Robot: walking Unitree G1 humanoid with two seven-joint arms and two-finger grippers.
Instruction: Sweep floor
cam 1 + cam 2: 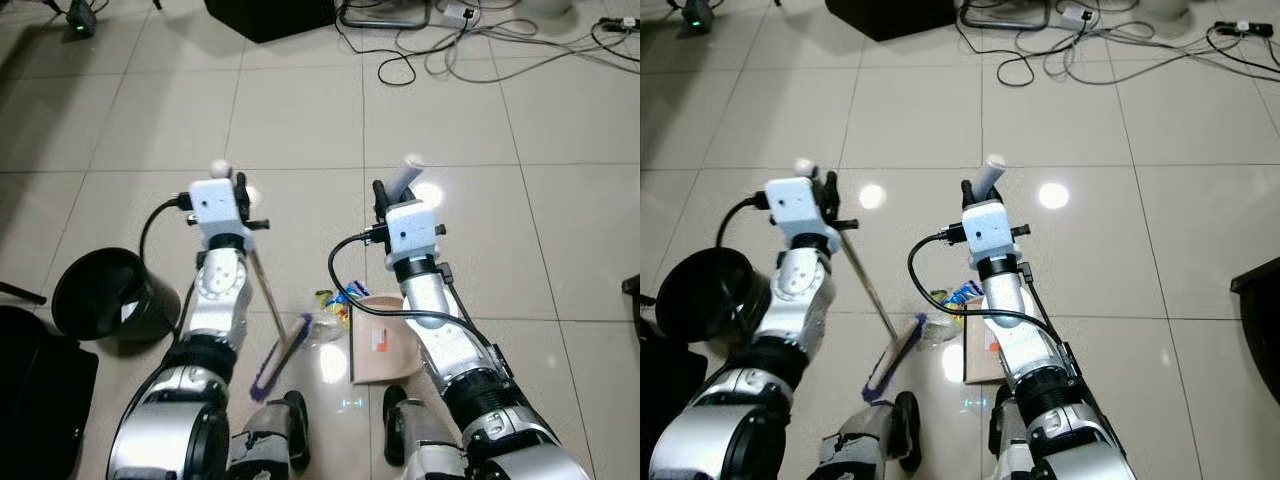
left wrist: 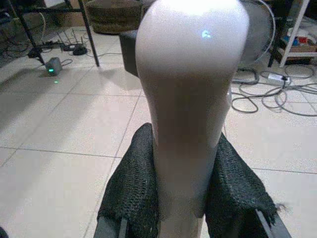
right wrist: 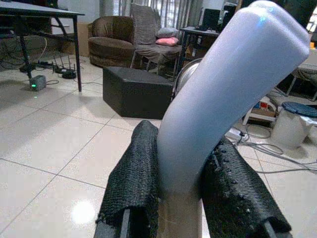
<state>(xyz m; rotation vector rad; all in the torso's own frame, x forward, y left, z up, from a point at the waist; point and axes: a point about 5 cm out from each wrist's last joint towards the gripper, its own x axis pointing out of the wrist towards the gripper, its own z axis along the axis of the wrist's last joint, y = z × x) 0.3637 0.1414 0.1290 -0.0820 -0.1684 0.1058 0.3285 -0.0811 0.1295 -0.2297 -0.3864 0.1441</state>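
Note:
My left gripper point(image 1: 236, 188) is shut on the white top of a broom handle point(image 2: 190, 89), with black fingers point(image 2: 131, 188) on both sides of it. The thin stick slants down to the purple broom head point(image 1: 278, 357) on the tiles between my arms. My right gripper point(image 1: 388, 196) is shut on the pale dustpan handle point(image 3: 233, 84). The tan dustpan point(image 1: 385, 345) rests on the floor under that arm. A yellow and blue wrapper point(image 1: 334, 299) and a clear plastic scrap point(image 1: 325, 331) lie between broom head and dustpan.
A black bin point(image 1: 105, 295) stands on the floor to my left. Loose cables point(image 1: 450, 45) and a black box point(image 1: 270, 15) lie ahead. A dark object point(image 1: 632, 285) is at the right edge. My feet point(image 1: 290, 420) are just behind the broom head.

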